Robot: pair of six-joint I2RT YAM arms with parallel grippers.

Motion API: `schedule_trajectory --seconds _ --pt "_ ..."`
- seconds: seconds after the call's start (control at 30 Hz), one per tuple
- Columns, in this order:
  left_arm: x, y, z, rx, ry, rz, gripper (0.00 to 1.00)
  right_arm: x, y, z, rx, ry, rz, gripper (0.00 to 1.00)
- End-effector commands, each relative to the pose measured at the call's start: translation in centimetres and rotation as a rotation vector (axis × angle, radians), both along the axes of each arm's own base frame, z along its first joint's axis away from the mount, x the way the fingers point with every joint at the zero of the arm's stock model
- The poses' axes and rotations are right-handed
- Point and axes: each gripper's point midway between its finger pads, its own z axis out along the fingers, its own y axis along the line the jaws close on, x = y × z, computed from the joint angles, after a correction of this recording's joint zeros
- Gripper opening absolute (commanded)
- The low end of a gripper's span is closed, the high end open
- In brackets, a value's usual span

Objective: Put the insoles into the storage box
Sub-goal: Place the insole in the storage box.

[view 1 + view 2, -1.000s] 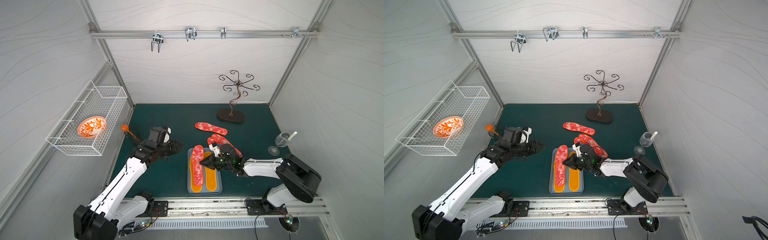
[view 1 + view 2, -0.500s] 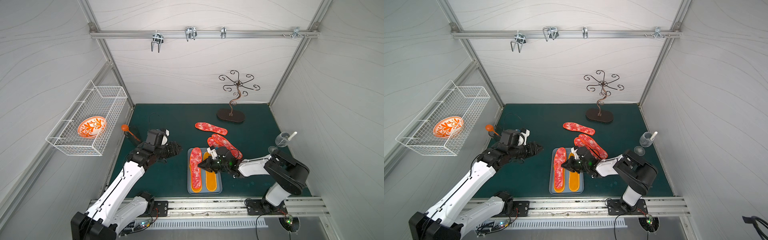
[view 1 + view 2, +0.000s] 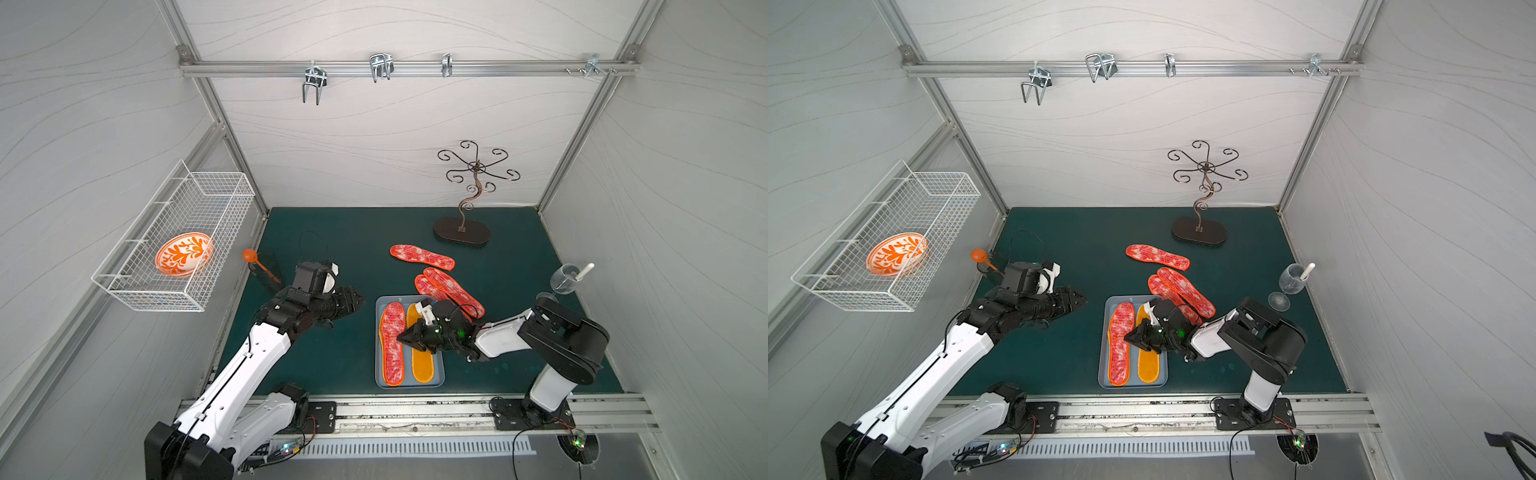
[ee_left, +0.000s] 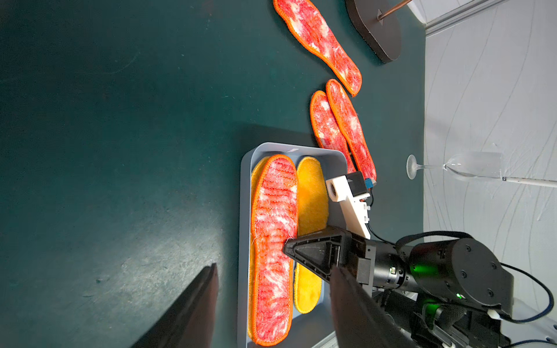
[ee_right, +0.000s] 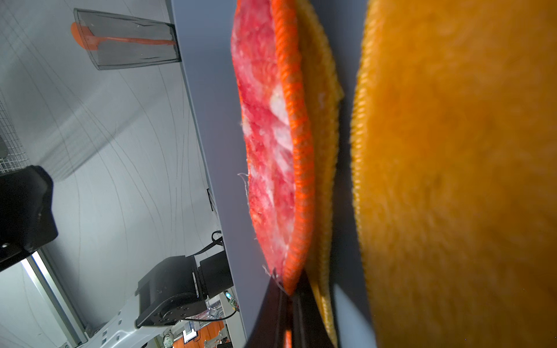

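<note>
Three pale panelled walls (image 3: pixel 374 145) enclose a dark green mat (image 3: pixel 332 241). A white wire basket (image 3: pixel 174 249) hangs left of the left gripper (image 3: pixel 358 300), its fingers apart, empty. The right gripper (image 3: pixel 402 336) pinches a mottled red-and-white fabric insole (image 3: pixel 392 357) inside the shallow grey-blue plastic storage box (image 3: pixel 409 384); three more mottled insoles (image 3: pixel 422 257) lie beyond its fingers.

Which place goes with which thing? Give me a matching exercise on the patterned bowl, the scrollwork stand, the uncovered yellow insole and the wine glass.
Things: 1 patterned bowl; 2 scrollwork stand; 3 uncovered yellow insole; 4 wine glass.
Places: A in the storage box; B by the right wall; C in the wire basket; D at the back of the green mat.
Pairs: 1-C, 2-D, 3-A, 4-B.
</note>
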Motion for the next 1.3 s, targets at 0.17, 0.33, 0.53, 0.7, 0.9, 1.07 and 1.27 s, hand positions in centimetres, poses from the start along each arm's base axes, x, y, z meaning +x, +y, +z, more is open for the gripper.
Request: schedule_trajectory --seconds 0.17,0.33,0.53,0.7,0.9,1.07,1.27 --pt "0.5 -0.1 1.1 -0.029 -0.047 -0.002 0.65 -0.2 0.3 -0.4 -0.01 0.013 -0.007 0.01" --pt "0.5 0.0 0.8 -0.025 -0.043 -0.003 0.65 -0.3 0.2 -0.6 -0.041 0.019 0.001 0.07" --pt "0.6 0.0 0.8 -0.022 -0.046 -0.002 0.65 -0.2 0.3 -0.1 -0.06 0.002 0.011 0.22" --pt "0.6 -0.1 0.2 -0.035 -0.029 0.001 0.65 0.0 0.2 1.1 -0.078 -0.033 0.02 0.38" --pt "0.8 -0.2 0.3 -0.032 -0.036 -0.004 0.65 0.2 -0.5 2.7 -0.137 -0.078 0.018 0.56" --pt "1.0 -0.2 0.3 -0.028 -0.038 -0.008 0.65 0.4 -1.5 3.6 -0.197 -0.102 0.003 0.62" --pt "1.2 -0.4 0.2 -0.028 -0.037 -0.017 0.65 0.7 -1.5 3.6 -0.214 -0.102 0.009 0.64"
